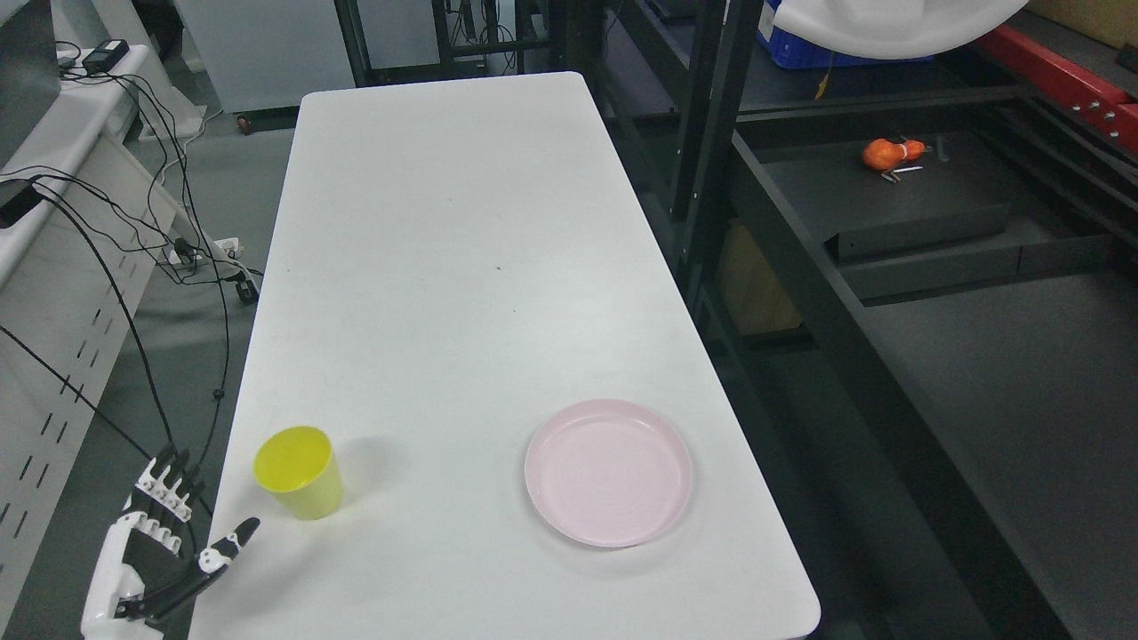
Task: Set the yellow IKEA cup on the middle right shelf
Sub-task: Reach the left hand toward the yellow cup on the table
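Observation:
The yellow cup stands upright near the front left corner of the white table. My left hand is at the table's left edge, just left of and below the cup, not touching it. Its fingers are spread and hold nothing. The dark shelf unit stands to the right of the table. My right arm is out of view.
A pink plate lies on the table's front right. An orange object lies on the dark shelf at the back right. Black upright posts stand between table and shelf. Cables hang at the left.

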`<state>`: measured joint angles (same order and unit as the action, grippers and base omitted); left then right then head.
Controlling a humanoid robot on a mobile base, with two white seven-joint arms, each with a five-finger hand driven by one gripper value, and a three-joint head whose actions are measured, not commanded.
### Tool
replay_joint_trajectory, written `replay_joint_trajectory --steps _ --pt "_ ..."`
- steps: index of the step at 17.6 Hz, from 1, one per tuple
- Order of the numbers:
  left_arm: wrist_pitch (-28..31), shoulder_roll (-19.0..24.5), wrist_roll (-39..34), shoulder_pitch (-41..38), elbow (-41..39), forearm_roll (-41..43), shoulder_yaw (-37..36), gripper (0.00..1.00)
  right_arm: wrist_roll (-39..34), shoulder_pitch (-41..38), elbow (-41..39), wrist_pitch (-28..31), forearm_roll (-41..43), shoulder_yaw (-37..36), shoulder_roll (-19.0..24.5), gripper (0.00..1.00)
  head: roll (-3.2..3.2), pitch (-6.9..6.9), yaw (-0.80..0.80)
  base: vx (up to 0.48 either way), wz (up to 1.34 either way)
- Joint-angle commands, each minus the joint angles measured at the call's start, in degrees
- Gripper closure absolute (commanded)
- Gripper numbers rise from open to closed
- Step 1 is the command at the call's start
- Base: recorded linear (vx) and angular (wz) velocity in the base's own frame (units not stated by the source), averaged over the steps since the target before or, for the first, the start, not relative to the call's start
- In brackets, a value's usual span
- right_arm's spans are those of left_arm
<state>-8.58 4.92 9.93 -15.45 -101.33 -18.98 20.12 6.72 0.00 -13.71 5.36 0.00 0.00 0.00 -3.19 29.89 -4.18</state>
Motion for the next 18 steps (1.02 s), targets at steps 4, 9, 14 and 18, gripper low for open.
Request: replay_joint_trajectory --steps 4,9,14,18 --pt "-0.38 -0.69 0.79 1.11 1.48 0.08 -3.42 0.01 -0.04 -0.79 0.0 0.01 1.41 0.97 -1.0 0.01 0.0 0.0 0.0 -0.041 0.01" --pt "-1.0 -1.75 0.8 6.39 5.7 -0.45 -3.86 0.01 -0.04 -0.79 0.0 0.01 1.41 0.97 -1.0 0.01 0.0 0.0 0.0 -0.038 0.0" --pt "-0.82 -2.98 0.8 6.92 5.97 -0.45 -6.14 0.01 -0.04 -0.79 0.0 0.01 1.41 0.97 -1.0 0.01 0.0 0.0 0.0 -0.011 0.0" --pt "-0.73 -3.07 0.71 9.63 9.56 -0.27 -6.41 0.01 -0.04 -0.79 0.0 0.01 1.41 0.97 -1.0 0.01 0.0 0.0 0.0 -0.005 0.04"
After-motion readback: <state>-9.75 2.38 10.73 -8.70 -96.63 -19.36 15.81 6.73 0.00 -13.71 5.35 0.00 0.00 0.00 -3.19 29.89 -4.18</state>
